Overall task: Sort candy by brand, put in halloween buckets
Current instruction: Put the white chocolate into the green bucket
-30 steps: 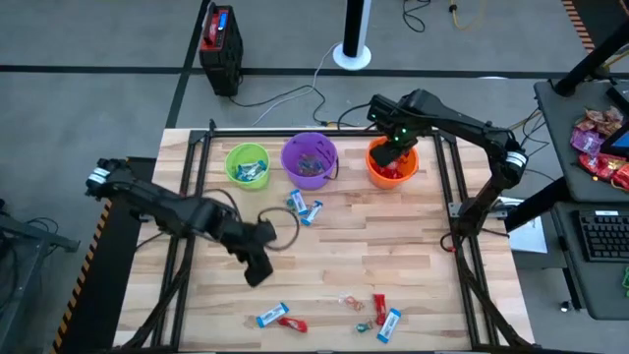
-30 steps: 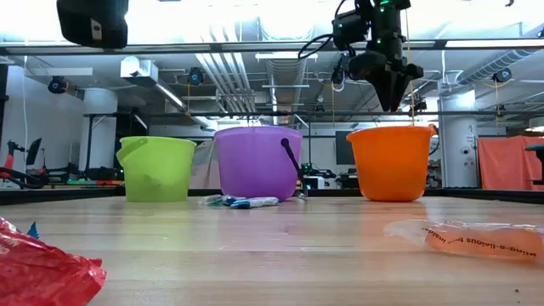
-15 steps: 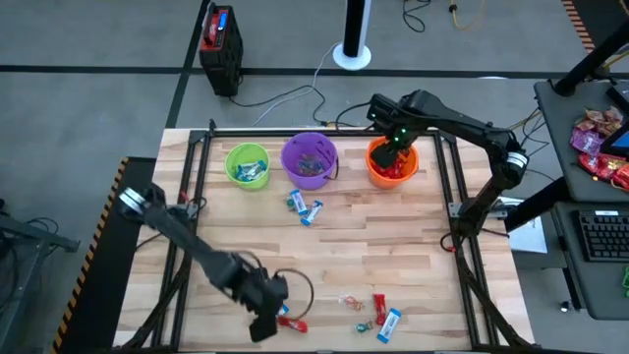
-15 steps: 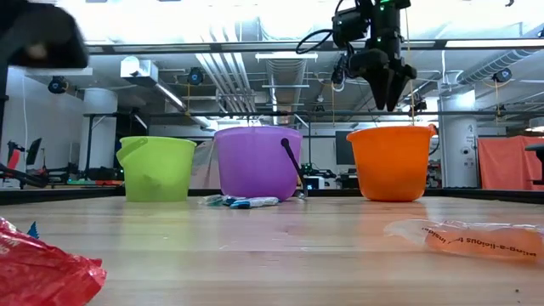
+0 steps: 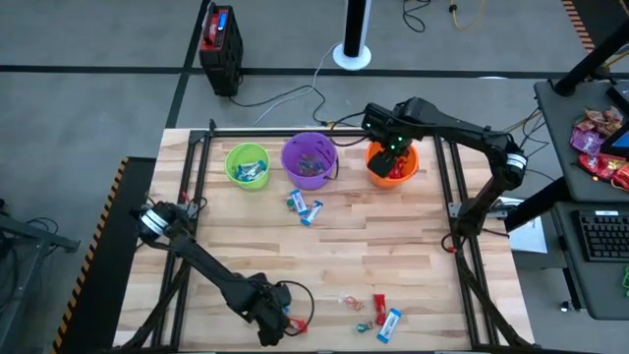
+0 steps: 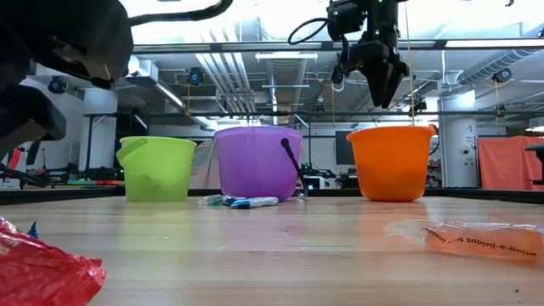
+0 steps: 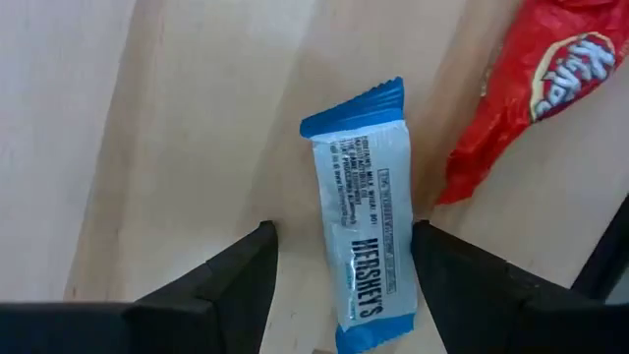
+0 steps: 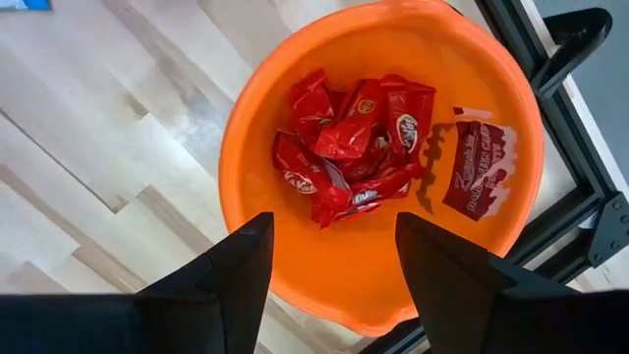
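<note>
- Left hand (image 5: pixel 272 325) has swung from mid-table down to the near edge since a second ago. Its fingers now stand about half open, straddling a blue-and-white Hershey's bar (image 7: pixel 362 254) that lies flat on the table (image 5: pixel 393 246).
- I read this as the pick lined up but not yet closed; the bar is still loose.
- Right hand (image 5: pixel 391 149) hangs above the orange bucket (image 5: pixel 393 163) and has gone from mostly closed to about half open. Nothing sits between its fingers.
- The wrist view shows red Kit Kats (image 8: pixel 349 147) piled inside the bucket, so that drop looks finished.
- Lime green bucket (image 5: pixel 247 163) holds blue-and-white wrappers; I judge the Hershey's bar belongs there. Purple bucket (image 5: pixel 311 158) stands between the other two.
- In the way: a red Kit Kat (image 7: pixel 536 93) lies just beside the bar, near one left finger. It could get caught in the pinch.
- Still loose: two blue-and-white candies (image 5: pixel 305 207) in front of the purple bucket, and a mixed cluster (image 5: pixel 376 309) near the front edge.
- Pink-red candy bags (image 5: pixel 601 143) sit off the table, well apart.
</note>
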{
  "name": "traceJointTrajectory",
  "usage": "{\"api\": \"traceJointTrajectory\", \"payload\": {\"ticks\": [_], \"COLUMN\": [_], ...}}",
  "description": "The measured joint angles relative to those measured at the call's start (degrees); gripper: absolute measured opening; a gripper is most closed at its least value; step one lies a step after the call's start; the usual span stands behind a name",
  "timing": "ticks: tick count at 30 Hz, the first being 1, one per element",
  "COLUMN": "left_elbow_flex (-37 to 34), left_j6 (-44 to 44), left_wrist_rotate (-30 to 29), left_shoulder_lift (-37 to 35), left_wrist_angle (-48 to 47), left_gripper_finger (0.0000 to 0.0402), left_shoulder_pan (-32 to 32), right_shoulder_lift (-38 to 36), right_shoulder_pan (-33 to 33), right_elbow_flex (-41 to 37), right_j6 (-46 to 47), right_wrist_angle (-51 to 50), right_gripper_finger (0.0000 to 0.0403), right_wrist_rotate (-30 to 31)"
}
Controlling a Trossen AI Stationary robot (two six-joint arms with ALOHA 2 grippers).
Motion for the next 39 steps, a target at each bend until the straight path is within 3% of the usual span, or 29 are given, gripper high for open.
{"api": "traceJointTrajectory", "payload": {"ticks": [6, 16, 26, 32, 36, 39], "left_elbow_flex": [0.15, -0.17, -0.48, -0.44, 1.78, 4.35], "left_j6": [0.25, 0.38, 0.38, -0.08, -2.20, -2.14], "left_wrist_rotate": [-1.49, -3.42, -3.99, -4.94, -7.56, -15.09], "left_shoulder_lift": [1.84, 1.27, -2.22, -8.01, -15.39, -21.80], "left_wrist_angle": [0.33, 0.25, -0.05, -1.21, -8.38, -19.29], "left_gripper_finger": [0.0193, 0.0035, 0.0007, 0.0007, 0.0007, 0.0008], "left_shoulder_pan": [-0.82, -1.00, -1.04, -0.43, 3.70, 9.58], "right_shoulder_lift": [-0.02, -0.02, -0.04, -0.07, -0.24, -0.55], "right_shoulder_pan": [1.30, 1.79, 1.79, 1.79, 1.79, 1.79], "right_elbow_flex": [0.00, 0.00, 0.00, 0.00, -0.02, -0.02], "right_j6": [0.04, 0.08, 0.09, 0.09, 0.09, 0.27], "right_wrist_angle": [0.00, 0.66, 1.73, 1.75, 1.75, 1.75], "right_gripper_finger": [0.0206, 0.0206, 0.0206, 0.0206, 0.0206, 0.0206], "right_wrist_rotate": [-0.02, -0.18, -0.18, -0.20, -0.20, -0.27]}}
